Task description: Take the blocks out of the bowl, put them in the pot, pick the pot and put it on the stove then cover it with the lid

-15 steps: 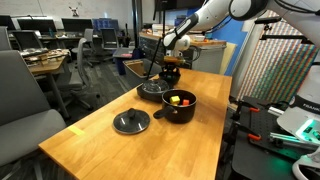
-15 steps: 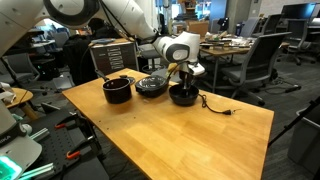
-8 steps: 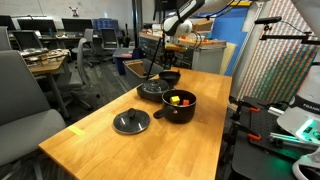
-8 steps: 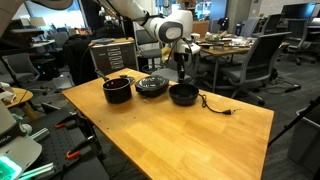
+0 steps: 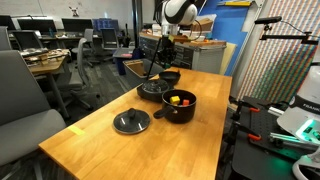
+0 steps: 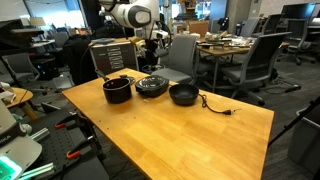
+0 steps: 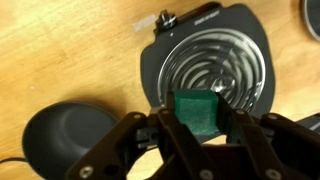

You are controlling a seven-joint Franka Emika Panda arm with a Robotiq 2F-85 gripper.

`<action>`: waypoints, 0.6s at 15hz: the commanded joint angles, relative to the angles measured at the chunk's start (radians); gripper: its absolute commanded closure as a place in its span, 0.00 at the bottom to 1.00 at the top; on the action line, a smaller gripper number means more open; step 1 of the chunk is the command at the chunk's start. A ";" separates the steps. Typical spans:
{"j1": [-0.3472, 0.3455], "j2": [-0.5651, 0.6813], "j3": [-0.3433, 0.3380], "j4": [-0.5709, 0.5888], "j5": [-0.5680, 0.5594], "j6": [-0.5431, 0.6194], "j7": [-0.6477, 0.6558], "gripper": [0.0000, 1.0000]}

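While the end effector hangs high over the desk, it squeezes a green block. Under it sit the stove and the bowl. Yellow and red blocks lie in the pot.

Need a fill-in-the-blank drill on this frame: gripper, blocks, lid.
1. The gripper grips a ___ block.
2. In the wrist view, that block hangs above the ___.
3. The lid lies on the ___, apart from the pot.
4. Yellow and red blocks sit in the ___.
Missing words: green; stove; table; pot.
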 commanded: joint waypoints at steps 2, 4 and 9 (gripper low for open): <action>0.056 -0.208 0.092 -0.276 0.008 0.049 -0.099 0.83; 0.096 -0.257 0.129 -0.386 0.006 0.111 -0.049 0.83; 0.157 -0.262 0.193 -0.560 0.044 0.275 0.042 0.83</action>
